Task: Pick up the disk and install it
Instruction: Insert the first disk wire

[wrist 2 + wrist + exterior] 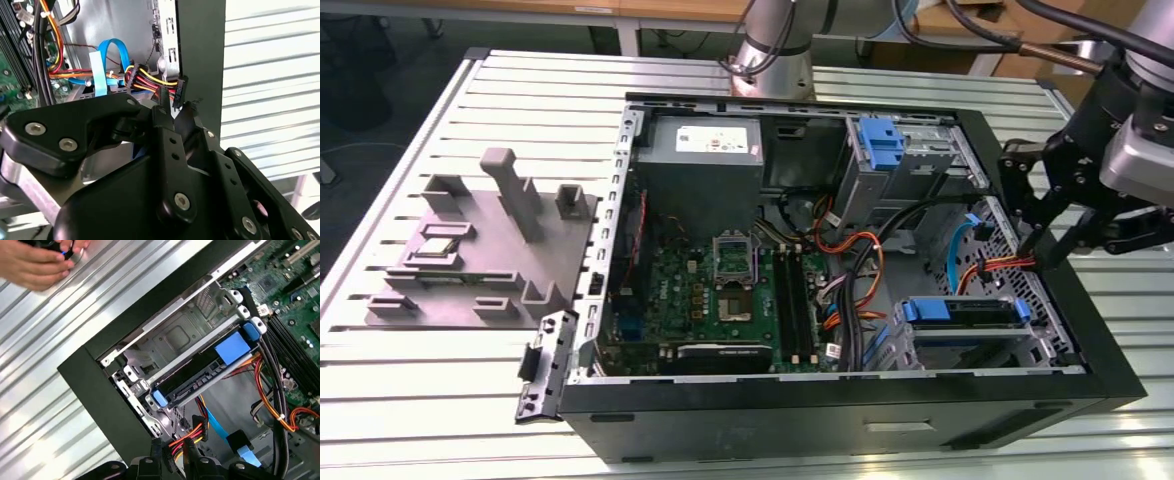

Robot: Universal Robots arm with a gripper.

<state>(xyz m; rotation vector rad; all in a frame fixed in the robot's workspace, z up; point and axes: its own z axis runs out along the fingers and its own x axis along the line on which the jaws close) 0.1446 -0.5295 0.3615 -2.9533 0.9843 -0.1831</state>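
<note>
The disk [961, 312], in its blue carrier, lies in the drive bay at the front corner of the open computer case [607, 250], on the exterior view's right. In the first wrist view the disk [210, 371] sits seated in the metal cage. My gripper [1042, 255] hangs over the case wall just behind that bay. Its fingers [165, 117] are part open around a black power connector [181, 90] with red, yellow and black wires. The same wires [192, 432] run up between the fingertips of the gripper [175, 456] in the first wrist view.
A bare blue bracket [881, 140] sits in the rear bay beside the grey power-supply box [704, 140]. Blue data cable [107, 60] and orange wires [847, 265] cross the case floor. A grey fixture [480, 250] stands on the slotted table. A person's hand [35, 262] rests outside the case.
</note>
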